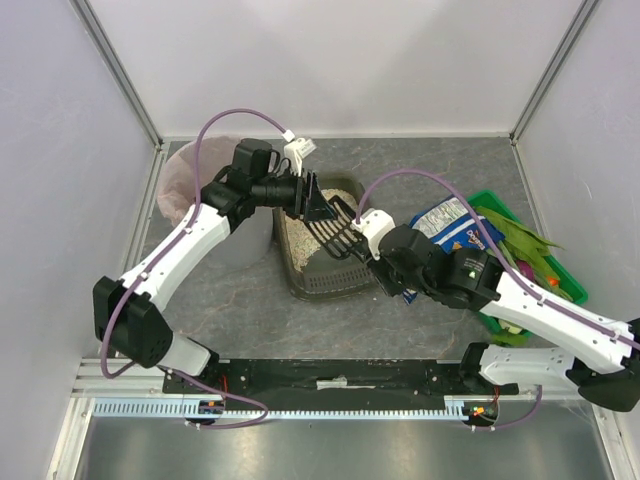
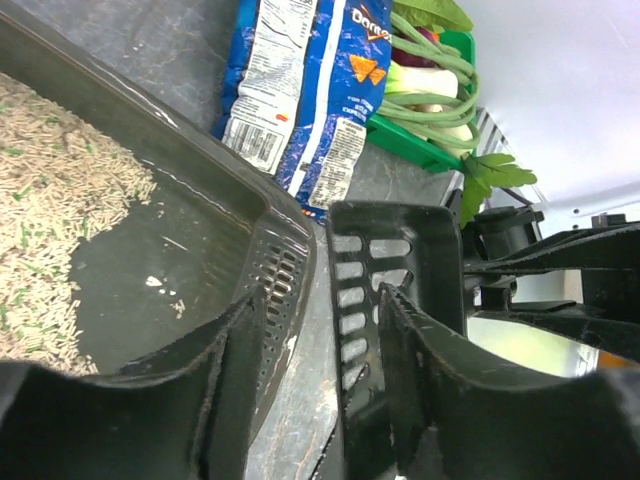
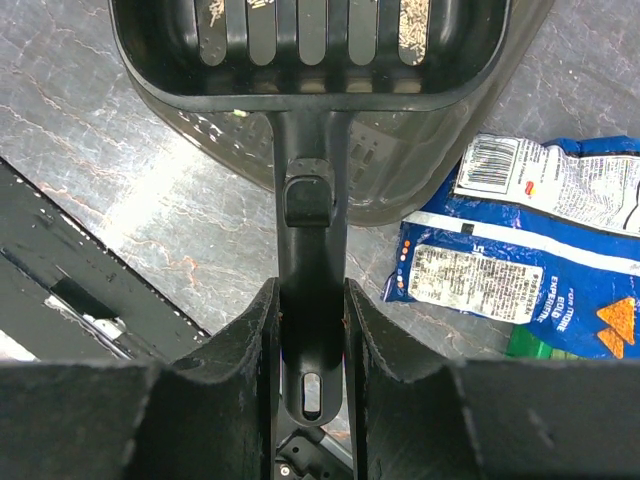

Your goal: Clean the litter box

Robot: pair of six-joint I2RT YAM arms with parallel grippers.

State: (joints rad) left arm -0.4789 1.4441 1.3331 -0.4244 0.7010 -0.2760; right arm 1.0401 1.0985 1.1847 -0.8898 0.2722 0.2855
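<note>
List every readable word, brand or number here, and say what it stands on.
"Doritos": brand logo on the blue snack bag.
Barcode digits, nutrition panel and fine print on that bag: too small or blurred to read.
On the litter box and the scoop: no text visible.

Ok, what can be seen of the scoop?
The scoop is black plastic: a slotted bowl and a long handle with a raised tab and a hole. The right gripper is shut on the handle, holding the apparently empty bowl over the litter box. The left gripper, open, straddles the bowl's slotted wall.
</note>
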